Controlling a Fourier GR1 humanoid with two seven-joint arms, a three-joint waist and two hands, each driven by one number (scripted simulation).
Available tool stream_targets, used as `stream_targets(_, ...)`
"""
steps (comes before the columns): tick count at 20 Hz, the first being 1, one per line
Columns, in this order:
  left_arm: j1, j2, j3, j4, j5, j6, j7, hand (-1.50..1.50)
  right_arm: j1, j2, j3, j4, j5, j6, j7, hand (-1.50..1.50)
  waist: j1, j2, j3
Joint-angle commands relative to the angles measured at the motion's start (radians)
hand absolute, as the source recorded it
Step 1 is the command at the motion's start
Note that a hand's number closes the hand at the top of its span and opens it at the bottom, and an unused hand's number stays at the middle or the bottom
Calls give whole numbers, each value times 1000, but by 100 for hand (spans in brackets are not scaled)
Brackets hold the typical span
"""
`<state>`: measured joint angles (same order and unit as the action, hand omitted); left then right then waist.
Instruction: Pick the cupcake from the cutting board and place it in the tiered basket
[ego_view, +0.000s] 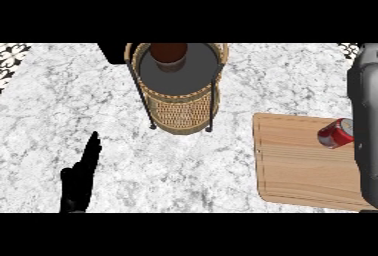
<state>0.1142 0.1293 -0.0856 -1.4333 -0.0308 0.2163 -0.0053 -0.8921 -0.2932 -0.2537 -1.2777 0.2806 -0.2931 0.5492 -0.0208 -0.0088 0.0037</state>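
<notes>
The cupcake (168, 54) sits in the top tray of the tiered basket (177, 107). Right of the basket, the cutting board (295, 170) carries a red can (336, 134). Left of it, the left hand (75, 186) rests open, fingers straight

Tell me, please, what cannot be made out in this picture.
Head view:
Right hand: out of sight; only its grey forearm shows at the right edge.
Red can: right side hidden behind that forearm.
Cutting board: right end hidden by the forearm.
Basket: far rim cut off at the top edge.
</notes>
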Motion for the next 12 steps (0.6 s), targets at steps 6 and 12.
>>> stream_targets(6, 24, -1, 10, -7, 21, -18, 31, 0, 306, -289, -294, -187, -310, 322, -19, -150, -7, 3, -2)
stream_targets(12, -54, -14, 15, 82, -3, -11, 21, 0, 406, -433, -473, -53, -511, 559, -133, -150, 6, 9, -3)
